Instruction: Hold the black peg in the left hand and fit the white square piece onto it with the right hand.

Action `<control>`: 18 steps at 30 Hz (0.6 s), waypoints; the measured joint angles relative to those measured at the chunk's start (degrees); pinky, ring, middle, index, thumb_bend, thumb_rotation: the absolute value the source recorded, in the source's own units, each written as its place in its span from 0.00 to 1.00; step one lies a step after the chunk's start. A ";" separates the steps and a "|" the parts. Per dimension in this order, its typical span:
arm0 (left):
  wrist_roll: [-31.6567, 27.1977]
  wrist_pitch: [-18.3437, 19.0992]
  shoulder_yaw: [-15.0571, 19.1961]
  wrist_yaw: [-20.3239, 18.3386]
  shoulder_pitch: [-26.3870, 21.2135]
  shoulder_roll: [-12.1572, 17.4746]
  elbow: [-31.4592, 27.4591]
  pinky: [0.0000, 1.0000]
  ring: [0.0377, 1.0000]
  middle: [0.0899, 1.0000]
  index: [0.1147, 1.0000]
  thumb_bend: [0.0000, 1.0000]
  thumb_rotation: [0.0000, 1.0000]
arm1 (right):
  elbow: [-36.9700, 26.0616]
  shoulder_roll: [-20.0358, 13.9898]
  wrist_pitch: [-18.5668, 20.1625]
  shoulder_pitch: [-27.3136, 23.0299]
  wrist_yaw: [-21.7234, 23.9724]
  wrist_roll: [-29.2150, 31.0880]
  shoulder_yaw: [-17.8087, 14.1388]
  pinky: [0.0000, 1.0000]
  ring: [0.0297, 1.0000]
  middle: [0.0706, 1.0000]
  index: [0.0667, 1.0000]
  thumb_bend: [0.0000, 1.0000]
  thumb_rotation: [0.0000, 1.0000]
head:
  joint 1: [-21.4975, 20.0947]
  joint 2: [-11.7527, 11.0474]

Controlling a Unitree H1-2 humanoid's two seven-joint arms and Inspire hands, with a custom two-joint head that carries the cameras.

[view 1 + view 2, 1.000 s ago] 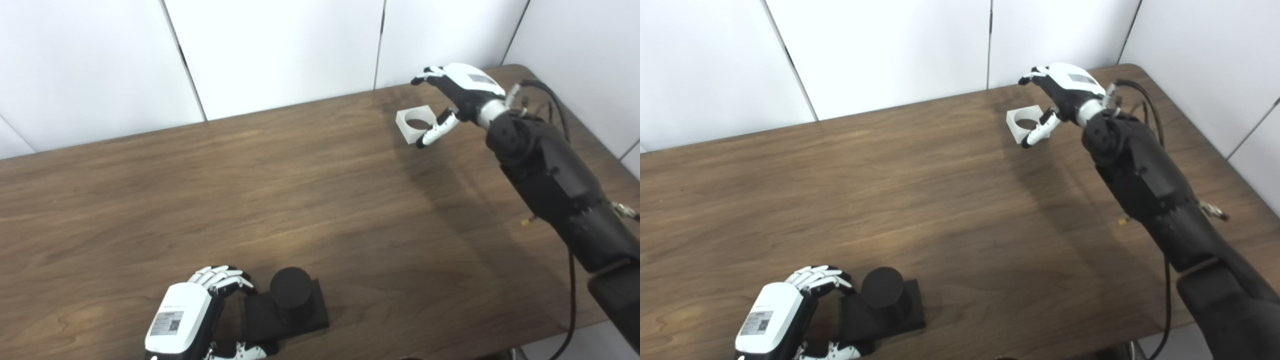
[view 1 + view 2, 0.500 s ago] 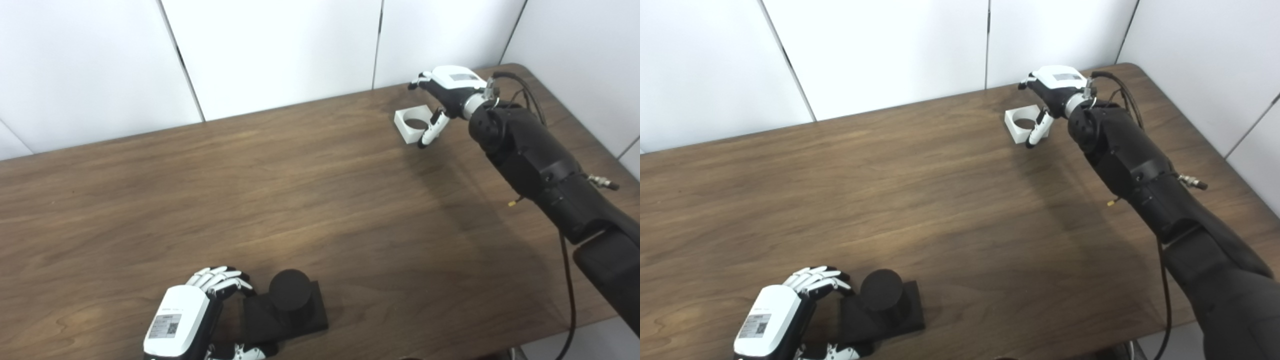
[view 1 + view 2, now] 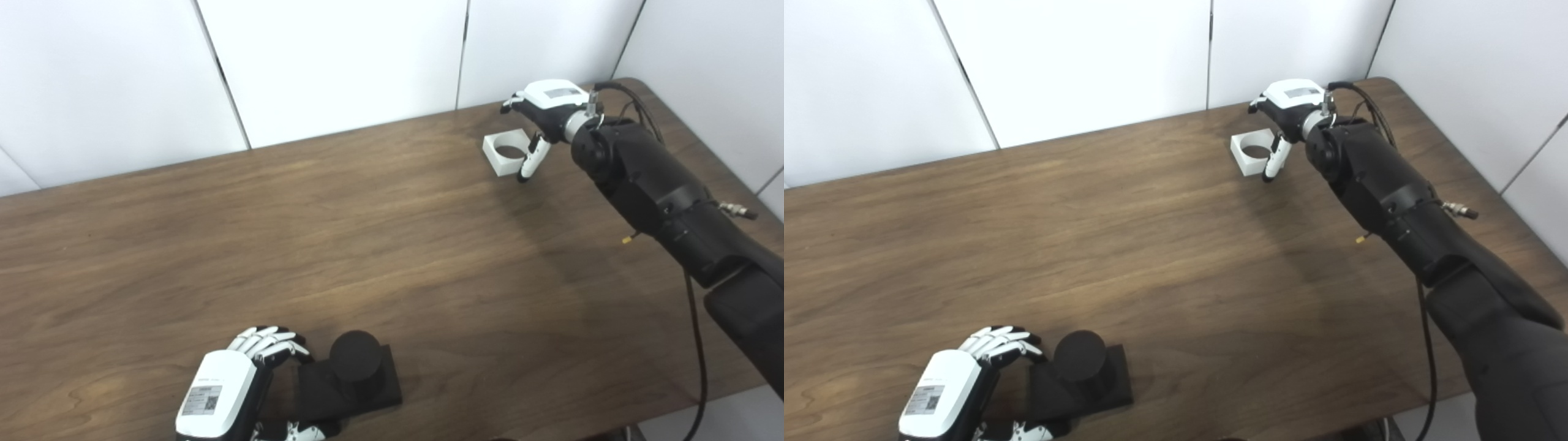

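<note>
Left eye view: right hand (image 3: 542, 113) has dropped closer onto the white piece (image 3: 506, 154) at the far right of the tabletop (image 3: 392, 233) over the last second, wrist now more bent over it. Fingers spread, thumb just at the piece's near right edge, nothing gripped yet; piece hasn't moved. Left hand (image 3: 245, 383) unchanged at the near edge, fingers curled round the square base of the black peg (image 3: 353, 364), which stands upright on the tabletop. Means the pick of the white piece looks about to start; peg and piece well apart, fitting not begun.
</note>
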 measured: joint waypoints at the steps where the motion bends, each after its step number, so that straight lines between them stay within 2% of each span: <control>1: 0.00 0.00 0.00 0.00 0.00 0.00 0.00 0.86 0.81 0.72 0.42 0.52 0.05 | 0.13 0.00 -0.04 0.00 -0.01 -0.08 0.00 1.00 0.99 0.94 0.82 0.88 0.19 | 0.00 0.00; 11: 0.01 -0.02 0.02 0.05 0.15 -0.05 -0.06 0.85 0.80 0.72 0.42 0.52 0.05 | -0.37 0.00 -0.74 0.11 -0.03 -0.28 0.00 0.97 0.96 0.90 0.67 0.83 0.16 | 0.35 -0.09; 18: 0.02 0.01 0.08 0.05 0.25 -0.18 -0.25 0.85 0.80 0.72 0.42 0.52 0.05 | -0.36 0.00 -1.89 0.76 -0.14 -0.28 -0.04 0.93 0.94 0.87 0.62 0.82 0.13 | 0.53 -0.44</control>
